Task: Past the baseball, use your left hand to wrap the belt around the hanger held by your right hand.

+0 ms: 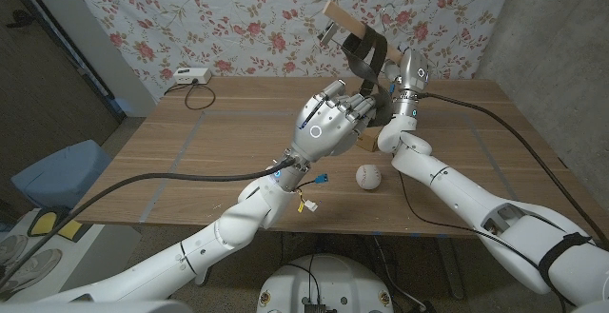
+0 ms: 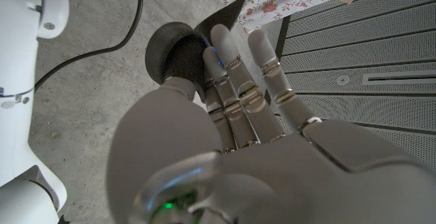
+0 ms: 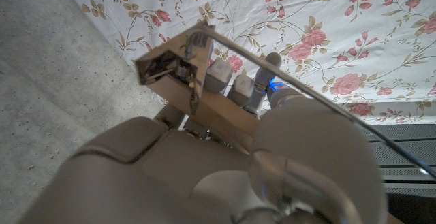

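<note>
My right hand (image 1: 390, 104) (image 3: 204, 163) holds a wooden hanger (image 1: 344, 20) (image 3: 204, 98) up above the table's far middle, gripping its lower end. The hanger's metal clip bar runs past the fingers. A dark belt (image 1: 367, 54) (image 2: 230, 9) loops over the hanger. My left hand (image 1: 328, 125) (image 2: 231, 135) is raised just in front of it and pinches the belt between its thumb and fingers. The white baseball (image 1: 368, 176) lies on the table below both hands, nearer to me.
A small white box (image 1: 187, 75) with a cable sits at the table's (image 1: 219, 151) far left. A floral cloth hangs behind. A blue bin (image 1: 57, 175) stands on the floor at the left.
</note>
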Tool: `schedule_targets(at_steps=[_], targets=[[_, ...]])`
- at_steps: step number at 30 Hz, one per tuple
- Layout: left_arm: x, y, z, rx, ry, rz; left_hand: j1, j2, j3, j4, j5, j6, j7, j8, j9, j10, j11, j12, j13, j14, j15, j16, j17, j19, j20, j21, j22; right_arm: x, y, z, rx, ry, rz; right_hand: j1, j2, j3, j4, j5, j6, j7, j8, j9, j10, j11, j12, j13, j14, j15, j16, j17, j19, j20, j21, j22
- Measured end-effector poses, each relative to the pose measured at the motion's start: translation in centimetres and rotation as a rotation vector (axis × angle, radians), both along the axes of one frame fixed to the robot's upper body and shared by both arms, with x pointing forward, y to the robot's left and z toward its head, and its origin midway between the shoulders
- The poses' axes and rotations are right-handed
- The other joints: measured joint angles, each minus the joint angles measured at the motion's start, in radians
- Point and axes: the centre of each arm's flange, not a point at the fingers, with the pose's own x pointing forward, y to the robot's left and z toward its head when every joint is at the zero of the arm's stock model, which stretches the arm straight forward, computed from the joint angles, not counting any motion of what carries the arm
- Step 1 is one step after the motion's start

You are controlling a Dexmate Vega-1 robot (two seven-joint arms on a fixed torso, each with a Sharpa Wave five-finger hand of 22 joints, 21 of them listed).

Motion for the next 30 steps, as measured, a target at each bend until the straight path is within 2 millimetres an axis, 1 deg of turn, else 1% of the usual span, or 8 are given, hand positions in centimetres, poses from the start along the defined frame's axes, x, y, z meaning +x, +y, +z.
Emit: schedule_targets(at_steps=[4, 5, 11, 12, 16, 20, 21, 30], targets=[[0.0, -0.4, 1.0, 0.011, 0.013, -0.002, 0.0, 0.0, 0.002, -0.002, -0.002, 0.0, 0.0, 0.0, -0.005, 0.0, 0.0, -0.01, -0.014, 0.0, 0.0, -0.003, -0.008, 0.014, -0.007, 0.004, -0.005, 0.2, -0.1, -0.2, -0.008, 0.002, -0.007, 0.0, 0.0, 0.0, 0.0, 0.0, -0.004, 0.004, 0.0, 0.0, 0.0, 0.0, 0.0, 0.0, 0.0, 0.0, 0.01, 0.0, 0.0, 0.0, 0.0, 0.0], [-0.5, -0.6, 3.6, -0.009, -0.038, -0.014, 0.0, 0.0, 0.002, -0.002, -0.003, 0.0, 0.0, -0.001, -0.006, 0.0, 0.0, -0.014, -0.016, 0.0, 0.0, -0.005, -0.011, 0.014, -0.007, 0.004, -0.008, 0.1, 0.0, -0.2, -0.022, -0.009, -0.014, 0.0, 0.0, 0.0, 0.0, 0.0, -0.007, 0.007, 0.0, 0.0, 0.0, 0.0, 0.0, 0.0, 0.0, 0.0, 0.011, 0.0, 0.0, 0.0, 0.0, 0.0], [0.3, -1.1, 3.4, 0.027, 0.034, 0.019, 0.005, -0.005, 0.002, -0.002, -0.005, 0.003, 0.003, -0.006, -0.009, 0.001, 0.0, -0.015, -0.021, 0.002, -0.002, -0.007, -0.012, 0.015, -0.006, 0.004, -0.014, 0.7, -0.7, -0.7, 0.0, 0.011, -0.032, 0.0, 0.0, 0.0, 0.0, 0.0, -0.007, 0.007, 0.0, -0.003, 0.0, 0.0, 0.0, 0.0, 0.0, 0.0, 0.015, 0.0, 0.0, 0.0, 0.0, 0.0], [-0.7, -1.3, 7.9, -0.007, -0.049, 0.009, 0.004, -0.004, 0.002, -0.002, -0.006, 0.003, 0.003, -0.006, -0.011, 0.001, 0.0, -0.015, -0.021, 0.003, -0.003, -0.011, -0.015, 0.017, -0.003, 0.004, -0.014, 0.3, -0.1, -0.5, -0.06, -0.028, -0.048, 0.0, 0.0, 0.0, 0.0, 0.0, -0.007, 0.007, 0.0, -0.002, 0.0, 0.0, 0.0, 0.0, 0.0, 0.0, 0.015, 0.0, 0.0, 0.0, 0.0, 0.0], [-0.5, -1.5, 10.0, -0.004, -0.021, 0.027, 0.004, -0.004, 0.002, -0.002, -0.006, 0.003, 0.003, -0.013, -0.011, 0.004, -0.003, -0.015, -0.02, 0.004, -0.004, -0.013, -0.017, 0.017, -0.003, 0.004, -0.014, 0.3, -0.2, -0.6, -0.08, -0.045, -0.063, 0.0, 0.0, 0.0, 0.0, 0.0, -0.007, 0.007, 0.004, 0.0, 0.0, 0.0, 0.0, 0.0, 0.0, 0.0, 0.015, 0.0, 0.0, 0.0, 0.0, 0.0], [0.5, -1.8, 9.9, 0.021, 0.076, 0.05, 0.004, -0.004, 0.002, -0.002, -0.006, 0.003, 0.003, -0.014, -0.012, 0.004, -0.003, -0.021, -0.019, 0.004, -0.004, -0.016, -0.016, 0.017, -0.003, 0.004, -0.017, 0.9, -1.2, -1.2, -0.031, -0.022, -0.082, 0.0, 0.0, 0.0, 0.0, 0.0, -0.007, 0.007, 0.004, -0.003, 0.0, 0.0, 0.0, 0.0, 0.0, 0.0, 0.015, 0.0, 0.0, 0.0, 0.0, 0.0], [-0.4, -1.7, 13.4, -0.005, 0.024, 0.045, 0.004, -0.004, 0.002, -0.002, -0.006, 0.003, 0.003, -0.014, -0.012, 0.005, -0.002, -0.021, -0.019, 0.004, -0.004, -0.016, -0.016, 0.017, -0.003, 0.004, -0.018, 0.3, -0.2, -0.9, -0.114, -0.069, -0.083, 0.0, 0.0, 0.0, 0.0, 0.0, -0.007, 0.007, 0.004, -0.003, 0.0, 0.0, 0.0, 0.0, 0.0, 0.0, 0.016, 0.0, 0.0, 0.0, 0.0, 0.0], [-0.5, -1.9, 18.3, -0.011, 0.073, 0.067, 0.004, -0.004, 0.002, -0.002, -0.006, 0.004, 0.004, -0.017, -0.017, 0.008, 0.001, -0.021, -0.019, 0.004, -0.003, -0.02, -0.016, 0.017, -0.004, -0.004, -0.019, 0.3, -0.1, -1.4, -0.166, -0.099, -0.098, 0.0, 0.0, -0.004, 0.004, 0.0, -0.007, 0.007, 0.004, -0.003, 0.0, 0.0, 0.0, 0.0, -0.002, -0.002, 0.016, 0.0, -0.007, 0.0, 0.0, 0.0]])
